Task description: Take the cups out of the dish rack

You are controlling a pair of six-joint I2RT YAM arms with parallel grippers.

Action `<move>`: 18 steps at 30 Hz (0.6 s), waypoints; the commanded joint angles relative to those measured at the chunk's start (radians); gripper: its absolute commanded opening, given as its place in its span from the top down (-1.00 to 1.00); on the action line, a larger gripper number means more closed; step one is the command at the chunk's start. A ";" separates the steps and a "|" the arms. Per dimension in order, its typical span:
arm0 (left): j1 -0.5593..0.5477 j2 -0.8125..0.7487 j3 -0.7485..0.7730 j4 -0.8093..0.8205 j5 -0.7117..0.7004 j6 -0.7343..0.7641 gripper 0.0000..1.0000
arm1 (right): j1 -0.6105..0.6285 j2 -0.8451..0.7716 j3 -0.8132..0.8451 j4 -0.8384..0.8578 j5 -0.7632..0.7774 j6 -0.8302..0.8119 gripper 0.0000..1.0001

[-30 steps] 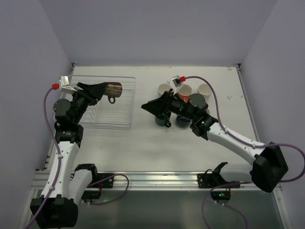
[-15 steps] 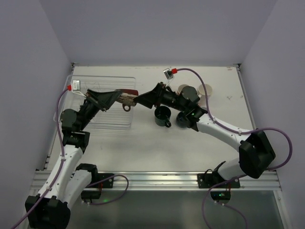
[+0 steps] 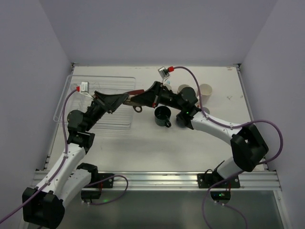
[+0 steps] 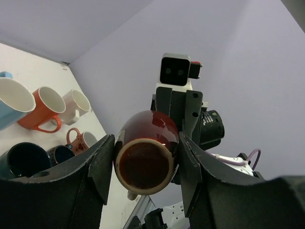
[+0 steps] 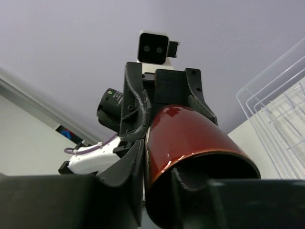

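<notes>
The left gripper (image 3: 125,99) is holding the dark brown cup (image 3: 132,98) in the air just past the right edge of the dish rack (image 3: 101,126). Its fingers (image 4: 102,171) are pressing on both sides of the cup near the base. The cup is lying on its side with its handle hanging down. The right gripper (image 3: 144,98) is meeting it from the side facing away from the rack, with its fingers reaching around the cup's rim. This is looking like a hand-over between the two arms. To do it well, the right gripper should be squeezing the glossy wall squarely and firmly before the left one is letting go. The cup should then be travelling further from the rack, toward the dark mug (image 3: 163,116) and the white cup (image 3: 206,89) standing on the table (image 3: 143,143). It is not possible to tell whether the right fingers are already touching the cup, because the arms are overlapping from above and the right wrist view is blurring its own fingers. The right arm is hiding some cups beyond the rack. The see-through rack itself is empty.
</notes>
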 commanded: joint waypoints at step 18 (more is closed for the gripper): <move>-0.015 -0.053 0.458 -0.952 -0.607 0.885 -0.94 | 0.135 -0.346 -0.006 -1.264 0.434 -0.733 1.00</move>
